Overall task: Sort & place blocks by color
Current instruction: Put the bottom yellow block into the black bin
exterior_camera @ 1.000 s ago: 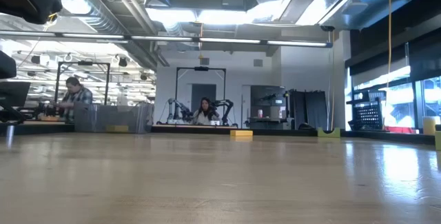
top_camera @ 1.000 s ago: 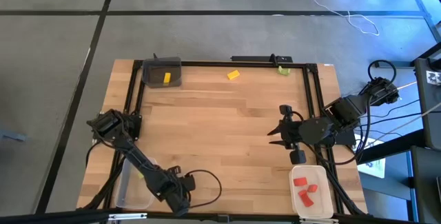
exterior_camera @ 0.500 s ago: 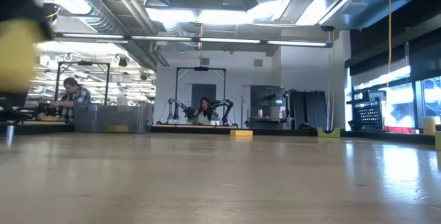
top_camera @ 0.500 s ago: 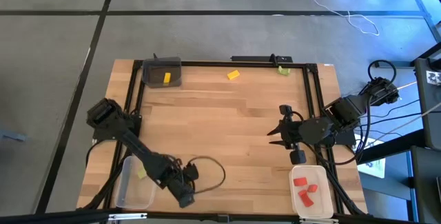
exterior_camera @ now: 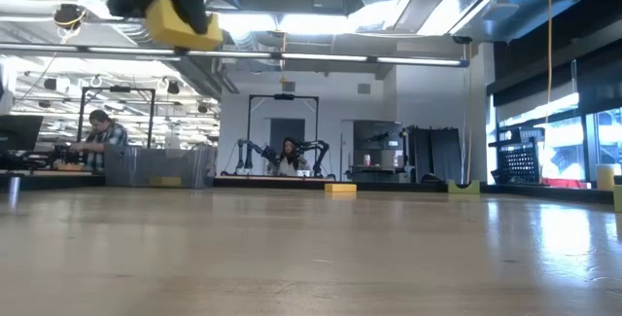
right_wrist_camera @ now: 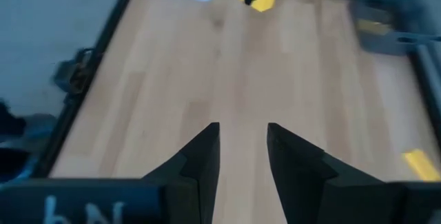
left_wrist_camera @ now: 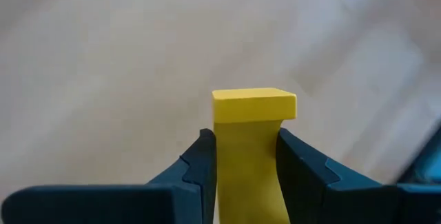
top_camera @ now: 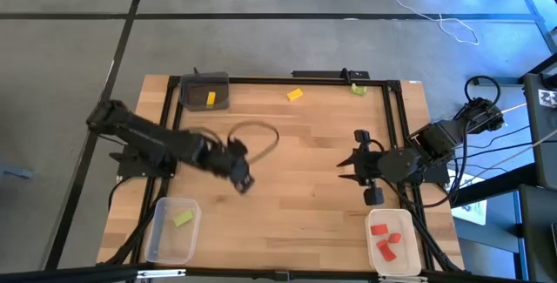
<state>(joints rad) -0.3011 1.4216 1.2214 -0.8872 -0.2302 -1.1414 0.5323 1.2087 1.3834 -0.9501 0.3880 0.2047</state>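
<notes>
The pale wooden plank desk [top_camera: 305, 161] has a smooth, faintly sheened finish. The solid yellow block [left_wrist_camera: 252, 141] looks matt and plastic, pinched between the left tool's [left_wrist_camera: 245, 172] matt dark plastic fingers [left_wrist_camera: 200, 176].

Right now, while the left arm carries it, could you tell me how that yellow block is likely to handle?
The yellow block looks stiff: its edges stay crisp between the left gripper fingers. It is probably light, being small and held by a plain pinch. Its flat faces suggest it would sit still rather than roll.
</notes>
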